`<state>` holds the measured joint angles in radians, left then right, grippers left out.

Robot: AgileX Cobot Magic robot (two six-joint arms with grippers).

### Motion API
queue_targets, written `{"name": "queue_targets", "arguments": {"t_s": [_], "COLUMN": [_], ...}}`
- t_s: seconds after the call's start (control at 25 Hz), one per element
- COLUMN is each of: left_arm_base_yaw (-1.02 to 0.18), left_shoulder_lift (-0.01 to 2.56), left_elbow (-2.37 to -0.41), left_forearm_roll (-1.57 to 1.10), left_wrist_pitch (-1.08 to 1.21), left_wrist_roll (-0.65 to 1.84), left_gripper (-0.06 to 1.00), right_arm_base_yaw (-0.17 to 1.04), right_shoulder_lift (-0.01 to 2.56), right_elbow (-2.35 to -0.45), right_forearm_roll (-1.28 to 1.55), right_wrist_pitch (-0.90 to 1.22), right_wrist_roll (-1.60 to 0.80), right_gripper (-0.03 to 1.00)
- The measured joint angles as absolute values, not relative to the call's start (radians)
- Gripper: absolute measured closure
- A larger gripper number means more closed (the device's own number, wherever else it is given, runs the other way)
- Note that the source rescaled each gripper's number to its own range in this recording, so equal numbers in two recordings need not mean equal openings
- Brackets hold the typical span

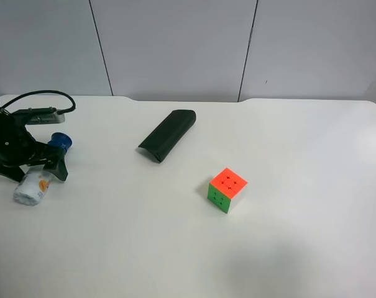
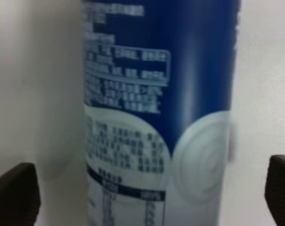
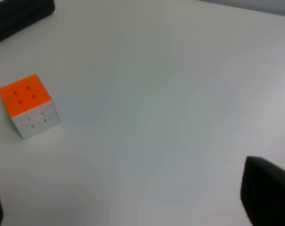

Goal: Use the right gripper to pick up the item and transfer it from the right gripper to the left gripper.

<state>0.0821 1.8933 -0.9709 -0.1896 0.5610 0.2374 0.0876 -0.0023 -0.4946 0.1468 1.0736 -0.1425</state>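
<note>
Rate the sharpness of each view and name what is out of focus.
Exterior high: sharp, even light, soft shadow beside the cube. Right wrist: mildly soft, cube faces readable. Left wrist: bottle fills the frame too close, its label print blurred; left hand fingertips are dark smears.

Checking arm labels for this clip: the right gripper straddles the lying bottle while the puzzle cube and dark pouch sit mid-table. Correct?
Not quite: it is the left gripper that straddles the bottle, as the left wrist view shows, with its fingers apart. The right gripper holds nothing and looks toward the puzzle cube. The rest holds.
</note>
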Motion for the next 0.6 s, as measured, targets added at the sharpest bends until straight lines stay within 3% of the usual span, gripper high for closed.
{"name": "queue_targets", "arguments": {"t_s": [0.28, 0.6], "left_arm_base_yaw": [0.082, 0.082], "left_shoulder_lift": [1.787, 1.476], "left_elbow": [-1.092, -1.166], "left_forearm_roll": [-0.177, -0.175], "left_wrist_pitch": [0.723, 0.913], "left_wrist_roll": [0.194, 0.114], "left_gripper": [-0.04, -0.05], "right_arm_base_yaw": [0.088, 0.088], "right_shoulder_lift": [-0.002, -0.002], "right_elbow": [-0.495, -0.495], "right_forearm_roll": [0.147, 0.147], "right_wrist_pitch": [1.074, 1.074], "right_wrist_roll": [-0.143, -0.143], "right_gripper": [-0.03, -0.03]}}
